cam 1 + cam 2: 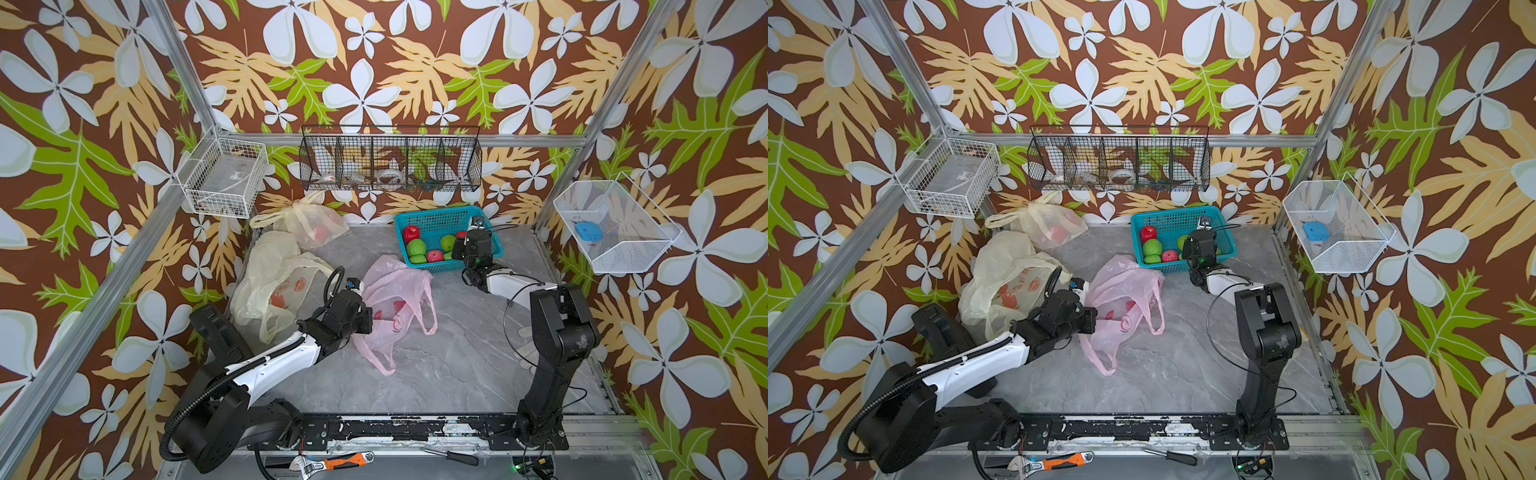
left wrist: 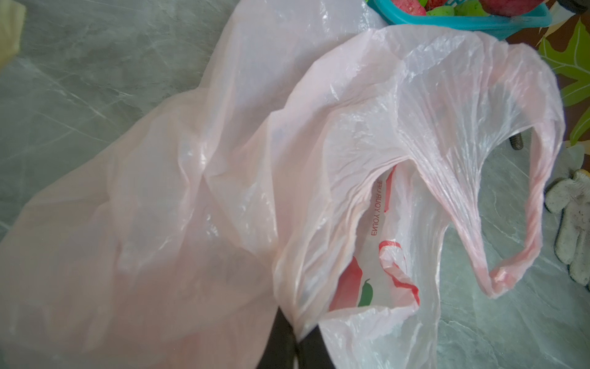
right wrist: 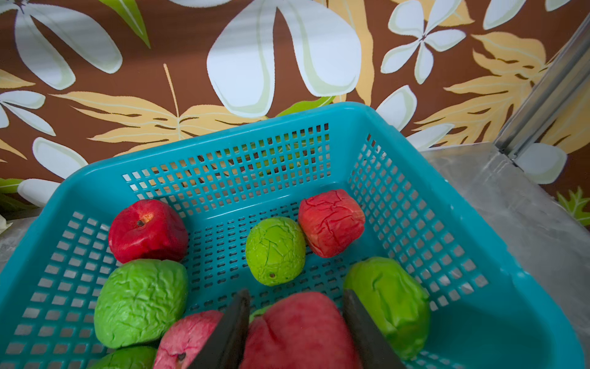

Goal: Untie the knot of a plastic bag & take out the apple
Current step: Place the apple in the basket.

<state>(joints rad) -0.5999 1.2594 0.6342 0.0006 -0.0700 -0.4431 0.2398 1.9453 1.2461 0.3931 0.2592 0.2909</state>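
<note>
The pink plastic bag (image 1: 397, 286) (image 1: 1125, 286) lies crumpled mid-table. Its mouth gapes and its handles (image 2: 517, 262) hang as loose loops; no knot shows in any view. My left gripper (image 1: 375, 316) (image 2: 295, 322) is shut on a gathered fold of the bag's edge. My right gripper (image 3: 297, 297) (image 1: 464, 241) hangs over the teal basket (image 1: 436, 216) (image 3: 223, 140), its jaws closed against both sides of a red apple (image 3: 300, 329). Several other red and green fruits, such as a green one (image 3: 275, 250), lie in the basket.
Two yellowish bags (image 1: 274, 286) (image 1: 309, 222) with fruit inside sit at the table's left and back left. A worn glove (image 1: 525, 345) (image 2: 571, 217) lies by the right arm's base. Wire baskets hang on the walls. A wrench (image 1: 332, 461) and a screwdriver (image 1: 451, 456) rest at the front edge.
</note>
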